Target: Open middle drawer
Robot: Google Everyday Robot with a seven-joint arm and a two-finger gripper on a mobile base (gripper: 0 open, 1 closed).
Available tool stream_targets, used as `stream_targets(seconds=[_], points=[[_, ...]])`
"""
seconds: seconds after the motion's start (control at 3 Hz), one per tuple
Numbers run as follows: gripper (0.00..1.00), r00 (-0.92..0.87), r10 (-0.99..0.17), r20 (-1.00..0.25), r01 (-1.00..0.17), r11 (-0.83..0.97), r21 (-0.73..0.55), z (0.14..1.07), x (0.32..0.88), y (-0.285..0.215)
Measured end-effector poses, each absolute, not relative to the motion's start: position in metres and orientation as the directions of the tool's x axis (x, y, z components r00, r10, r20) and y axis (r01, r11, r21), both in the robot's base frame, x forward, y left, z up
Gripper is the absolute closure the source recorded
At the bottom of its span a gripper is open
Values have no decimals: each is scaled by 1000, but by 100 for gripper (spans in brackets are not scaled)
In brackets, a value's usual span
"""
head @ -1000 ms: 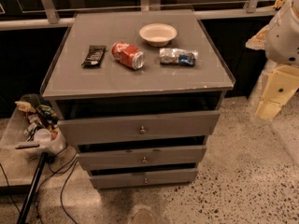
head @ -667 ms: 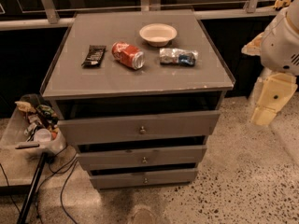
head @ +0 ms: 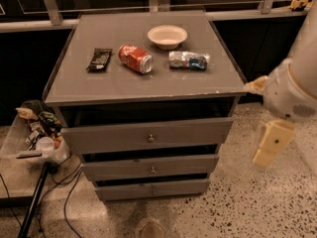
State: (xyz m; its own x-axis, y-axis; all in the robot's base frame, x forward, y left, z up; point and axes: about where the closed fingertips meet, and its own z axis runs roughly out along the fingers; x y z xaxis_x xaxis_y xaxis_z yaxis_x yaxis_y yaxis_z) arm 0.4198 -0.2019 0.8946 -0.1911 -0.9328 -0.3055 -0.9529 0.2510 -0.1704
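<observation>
A grey cabinet stands in the middle of the camera view with three drawer fronts stacked. The middle drawer (head: pixel 151 166) has a medium-height grey front with a small round metal knob (head: pixel 153 170) at its centre, and it sits flush with the drawers around it. The taller top drawer (head: pixel 148 135) is above it and the thin bottom drawer (head: pixel 152 188) below. My arm comes in from the right edge. My gripper (head: pixel 270 144) hangs as a cream block to the right of the cabinet, level with the top and middle drawers and apart from them.
On the cabinet top (head: pixel 148 90) lie a black snack bar (head: pixel 99 59), a red can (head: pixel 135 58) on its side, a white bowl (head: pixel 167 36) and a blue-white packet (head: pixel 188 60). A bin of clutter (head: pixel 37 135), a black stand leg (head: pixel 32 205) and cables stand at the left.
My arm and gripper have moved down and left, closer to the cabinet's right side. The drawers and the things on top have not moved.
</observation>
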Motion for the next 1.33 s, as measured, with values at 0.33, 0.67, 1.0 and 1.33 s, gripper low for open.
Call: stream_targets(seconds=[0.33,0.67,1.0,1.33], points=[[0,-179,-871,-457,-945,281,-166,846,404,-205],[0,-158,-815,-558,-938,301,-174,809,409,-199],[0,-124,-808,-576,-954,256,-153,770,409,-176],[0,-124,-808,-576,-954,256,-153,770,409,-176]])
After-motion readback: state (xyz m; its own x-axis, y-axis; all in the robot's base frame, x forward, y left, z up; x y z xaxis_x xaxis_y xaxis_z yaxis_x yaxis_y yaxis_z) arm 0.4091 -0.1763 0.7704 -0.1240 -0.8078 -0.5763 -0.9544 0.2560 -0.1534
